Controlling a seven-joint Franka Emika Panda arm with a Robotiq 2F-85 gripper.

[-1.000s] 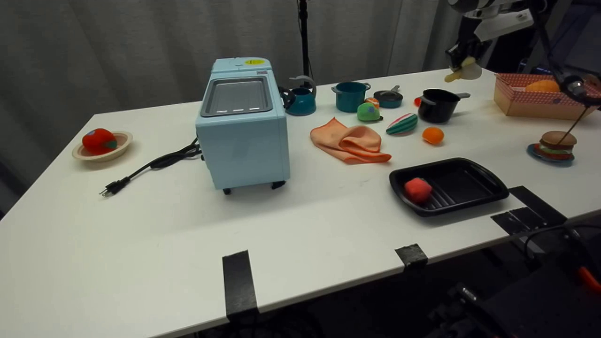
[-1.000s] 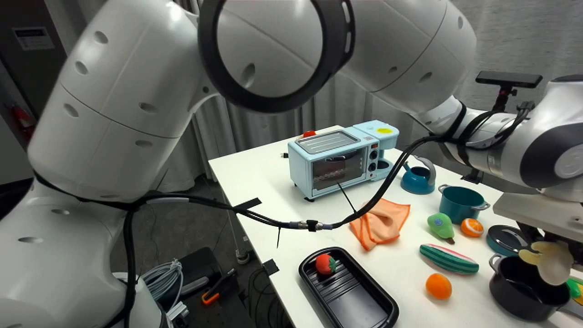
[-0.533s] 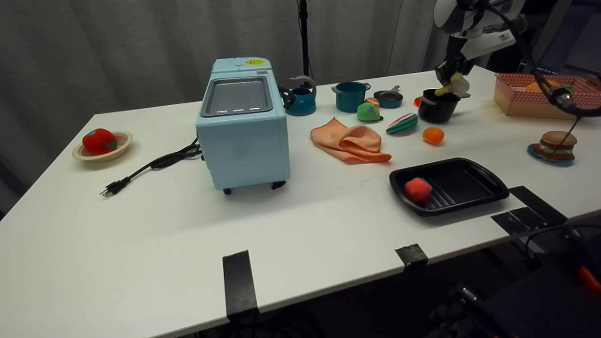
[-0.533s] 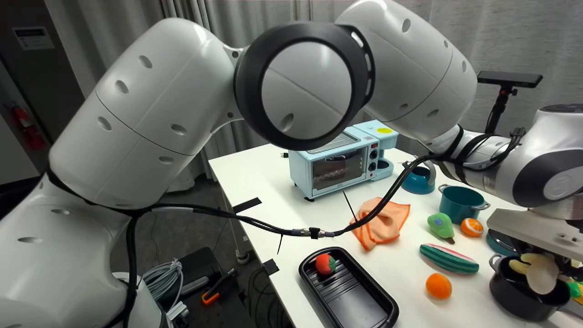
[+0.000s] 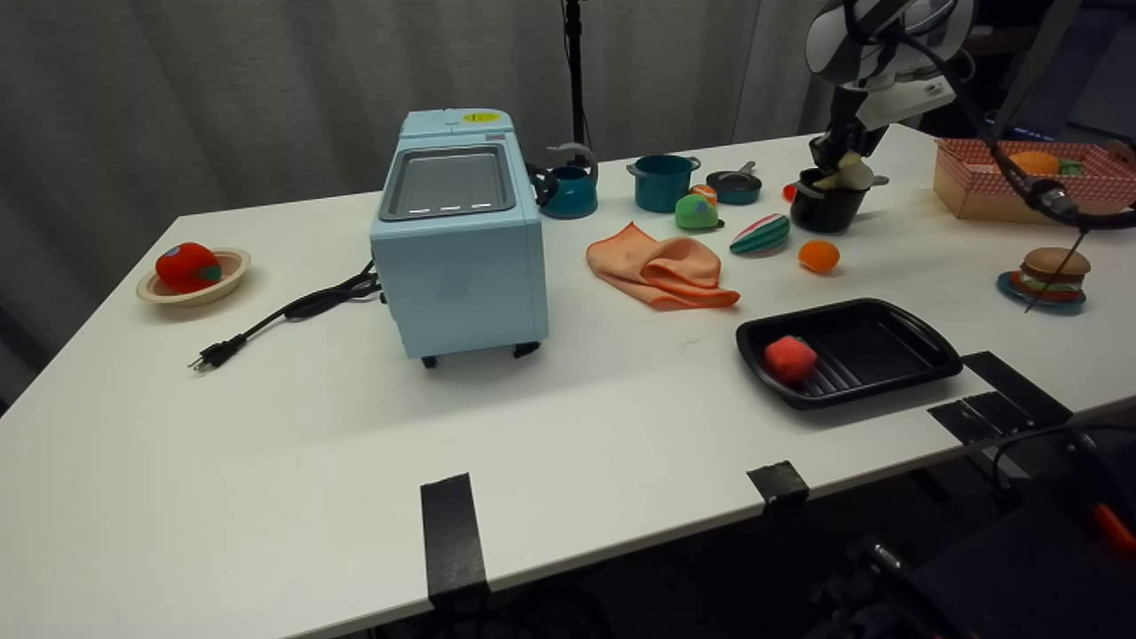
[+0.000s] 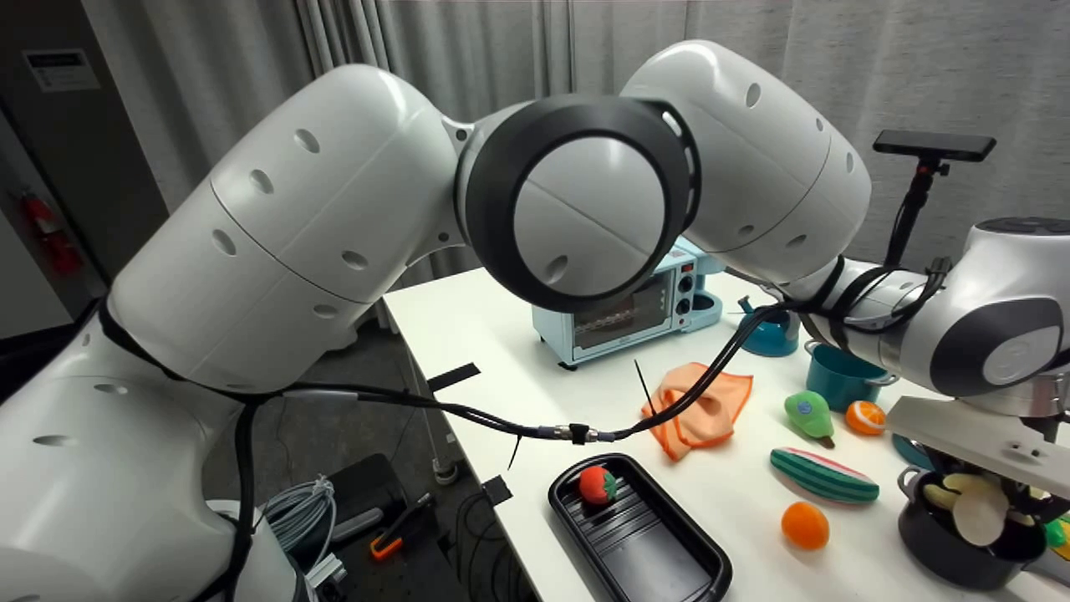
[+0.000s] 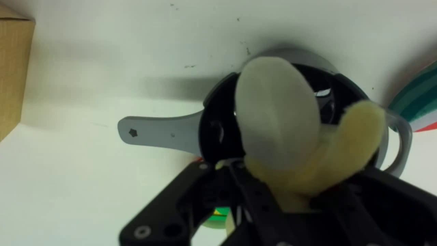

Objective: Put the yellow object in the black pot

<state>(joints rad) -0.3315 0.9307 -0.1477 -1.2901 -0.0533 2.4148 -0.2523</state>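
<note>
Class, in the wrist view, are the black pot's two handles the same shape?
No, the black pot has a long straight handle and a looped handle.

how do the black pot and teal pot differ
The black pot has one long handle and one loop handle; the teal pot has two loops. The black pot has the yellow object held at its mouth; the teal pot stands apart, nearer the kettle. Both are round with grey handles and stand upright on the table.

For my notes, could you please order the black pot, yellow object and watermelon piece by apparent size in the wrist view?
1. Black pot, partly covered
2. Yellow object, nearer the camera, which likely enlarges it
3. Watermelon piece, cut off by the frame
</note>
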